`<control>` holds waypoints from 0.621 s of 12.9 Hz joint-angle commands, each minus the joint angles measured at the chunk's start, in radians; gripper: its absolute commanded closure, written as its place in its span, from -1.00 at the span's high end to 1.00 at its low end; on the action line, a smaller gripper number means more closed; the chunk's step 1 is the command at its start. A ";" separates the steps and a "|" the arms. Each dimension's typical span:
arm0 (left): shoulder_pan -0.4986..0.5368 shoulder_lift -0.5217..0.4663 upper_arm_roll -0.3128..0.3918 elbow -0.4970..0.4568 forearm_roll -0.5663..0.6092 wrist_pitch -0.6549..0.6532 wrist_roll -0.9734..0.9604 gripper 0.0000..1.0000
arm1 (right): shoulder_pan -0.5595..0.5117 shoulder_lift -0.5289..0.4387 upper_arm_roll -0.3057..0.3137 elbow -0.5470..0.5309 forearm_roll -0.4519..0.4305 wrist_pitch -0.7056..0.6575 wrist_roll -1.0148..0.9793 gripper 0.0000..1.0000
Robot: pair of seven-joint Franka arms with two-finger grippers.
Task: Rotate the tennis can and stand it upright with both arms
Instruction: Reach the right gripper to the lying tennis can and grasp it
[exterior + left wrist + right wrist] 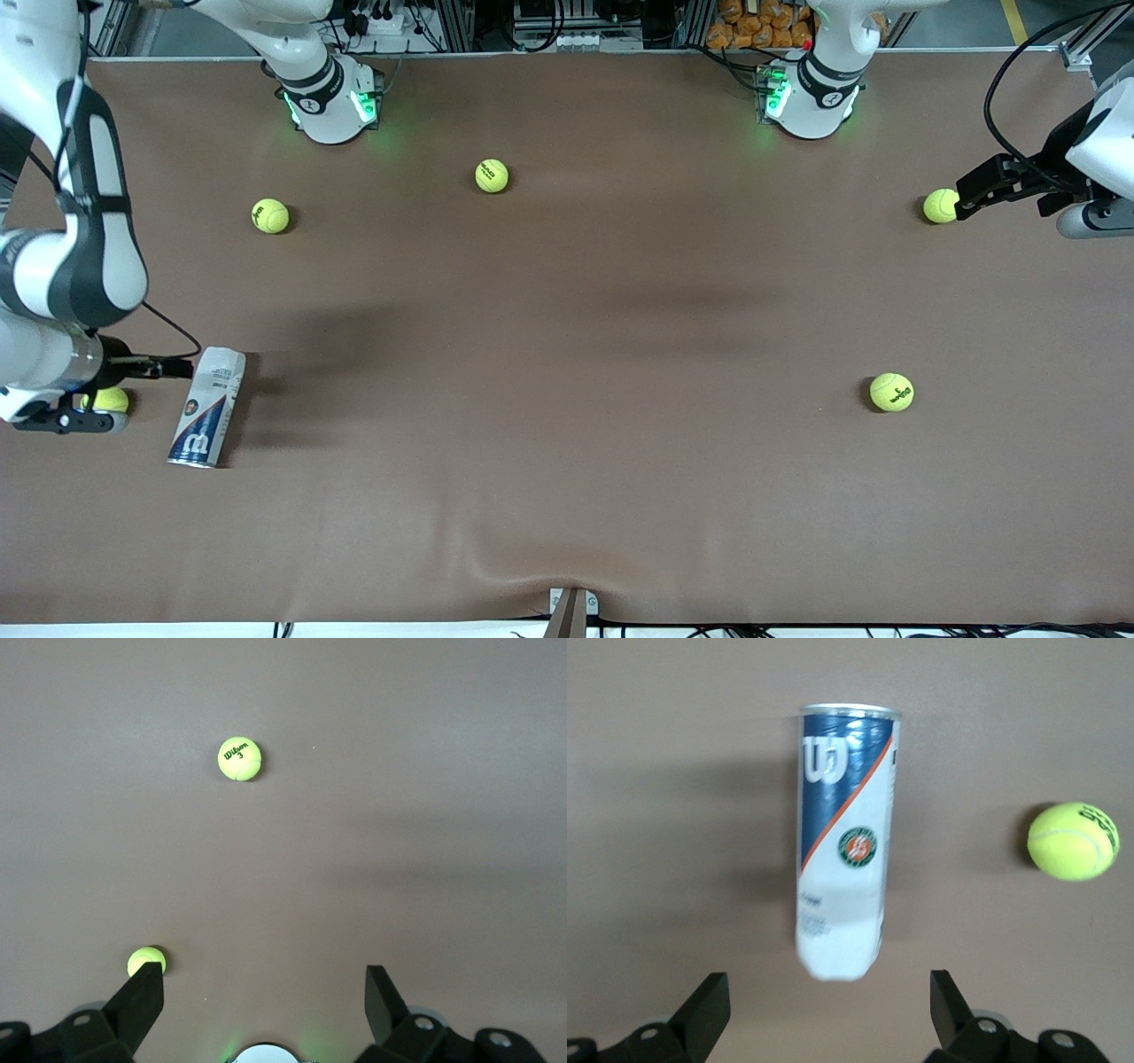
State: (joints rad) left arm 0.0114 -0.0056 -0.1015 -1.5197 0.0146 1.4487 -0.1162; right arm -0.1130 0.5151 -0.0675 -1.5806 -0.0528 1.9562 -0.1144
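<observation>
Tennis can (842,837) lies ahead of right fingers (700,1010), spread, empty; left fingers (137,997) likewise.

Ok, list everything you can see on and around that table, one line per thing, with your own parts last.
tennis can: one, clear with white, navy and red label, lying on its side at the right arm's end of the table.
tennis balls: five, yellow-green; one beside the can, partly hidden under the right gripper; two toward the robots' bases; one nearer the front camera toward the left arm's end; one below the left gripper's fingertips.
table: one, brown cover.
right gripper: black, open, over the can's end.
left gripper: black, open, high over the table.
</observation>
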 commanded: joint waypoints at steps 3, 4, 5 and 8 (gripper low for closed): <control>0.009 0.004 -0.003 0.016 -0.005 -0.022 0.013 1.00 | -0.033 0.112 0.012 0.002 0.004 0.101 -0.014 1.00; 0.009 0.006 -0.003 0.013 -0.004 -0.022 0.013 1.00 | -0.033 0.126 0.012 0.002 0.005 0.111 -0.014 1.00; 0.009 0.007 -0.003 0.010 -0.004 -0.022 0.013 1.00 | -0.031 0.135 0.012 0.002 0.011 0.131 -0.014 1.00; 0.001 0.018 -0.003 0.010 -0.004 -0.021 0.013 1.00 | -0.031 0.174 0.014 0.002 0.033 0.196 -0.014 1.00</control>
State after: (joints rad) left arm 0.0116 0.0013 -0.1011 -1.5213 0.0146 1.4435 -0.1162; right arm -0.1277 0.6707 -0.0680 -1.5841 -0.0409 2.1228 -0.1165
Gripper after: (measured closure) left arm 0.000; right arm 0.000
